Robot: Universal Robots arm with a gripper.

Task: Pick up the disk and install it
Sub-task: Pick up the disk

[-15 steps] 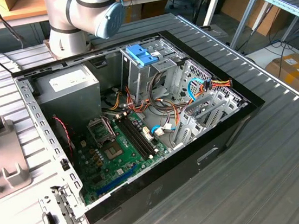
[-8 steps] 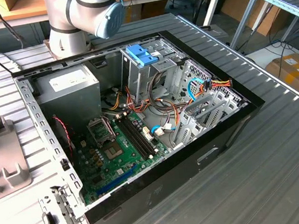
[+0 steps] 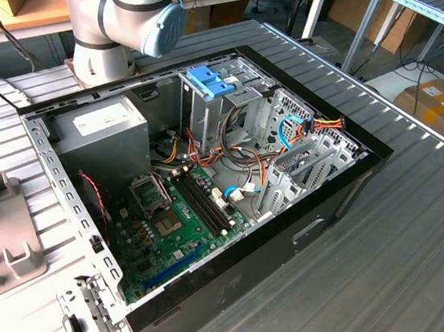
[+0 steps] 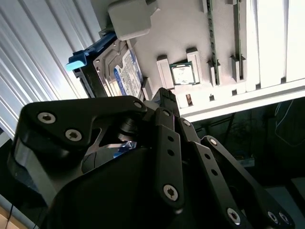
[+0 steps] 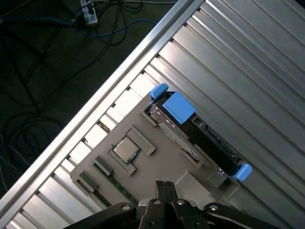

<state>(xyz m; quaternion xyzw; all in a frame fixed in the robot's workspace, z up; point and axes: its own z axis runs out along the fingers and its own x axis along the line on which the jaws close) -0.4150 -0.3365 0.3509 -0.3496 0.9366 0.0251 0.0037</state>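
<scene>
The disk (image 5: 209,139) stands on its edge in a slot of a grey holder (image 5: 157,167), with light-blue rails and a blue end tab (image 5: 178,107). In the second wrist view the disk (image 4: 120,71) shows its labelled face and a blue tab at one corner. My gripper (image 5: 165,187) hovers above the holder, apart from the disk and to one side of it. Its black fingertips (image 4: 164,95) are pressed together with nothing between them.
A processor chip (image 5: 125,150) lies in a pocket of the same holder beside the disk. In the exterior view an open computer case (image 3: 347,191) lies on the ribbed metal table, with a tall metal drive cage topped by a blue latch (image 3: 210,81). The holder (image 3: 3,233) sits at that view's left.
</scene>
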